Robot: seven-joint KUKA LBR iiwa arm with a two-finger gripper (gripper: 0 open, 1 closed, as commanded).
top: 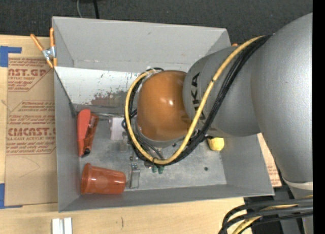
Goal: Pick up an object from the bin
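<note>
My gripper (pixel 135 176) reaches down to the bin floor near the front, just right of a red-brown plastic cup (pixel 102 179) lying on its side in the front left corner. A small white block (pixel 117 128) lies left of the wrist, partly hidden by it. A red-orange hand tool with dark grips (pixel 85 132) lies lengthwise along the left wall. Whether the gripper touches the cup cannot be made out.
A small yellow object (pixel 217 143) peeks out from under the arm at the bin's right side. The arm, its orange dome and looped cables cover the bin's middle and right. Bare floor shows along the front right.
</note>
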